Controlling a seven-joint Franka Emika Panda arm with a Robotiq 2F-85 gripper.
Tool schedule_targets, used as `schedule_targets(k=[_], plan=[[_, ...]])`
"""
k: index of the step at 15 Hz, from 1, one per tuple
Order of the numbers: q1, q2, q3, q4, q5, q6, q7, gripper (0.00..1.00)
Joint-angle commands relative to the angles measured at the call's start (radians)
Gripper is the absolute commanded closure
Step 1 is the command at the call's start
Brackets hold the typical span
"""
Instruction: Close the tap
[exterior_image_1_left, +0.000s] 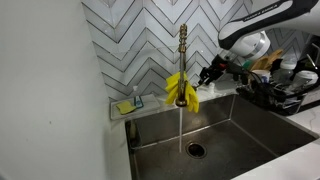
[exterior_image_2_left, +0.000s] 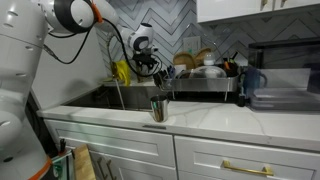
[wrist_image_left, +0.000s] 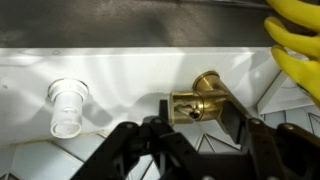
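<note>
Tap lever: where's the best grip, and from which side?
Grip the short brass side lever, not the tap's coiled neck. Approach end-on from the side away from the yellow gloves: the stub sticks out there, and the open gripper can straddle it.

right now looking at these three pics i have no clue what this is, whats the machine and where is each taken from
It is a robot arm working at a kitchen sink. Two pictures come from cameras standing outside the robot; the third sits on its wrist, looking past the gripper. Its two black fingers stand open either side of the brass lever of the tap, holding nothing. A pair of yellow rubber gloves hangs on the tap, and water seems to run from it. A metal cup stands on the counter.
</note>
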Motion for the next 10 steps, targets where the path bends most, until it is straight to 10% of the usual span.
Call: schedule_targets(k=[1, 5, 10], plan=[[-0.008, 0.023, 0.009, 0.038, -0.019, -0.048, 0.013, 0.72], [-0.006, 0.025, 0.006, 0.045, -0.024, -0.061, 0.018, 0.99], [-0.003, 0.029, 0.001, 0.058, -0.039, -0.073, 0.029, 0.97]])
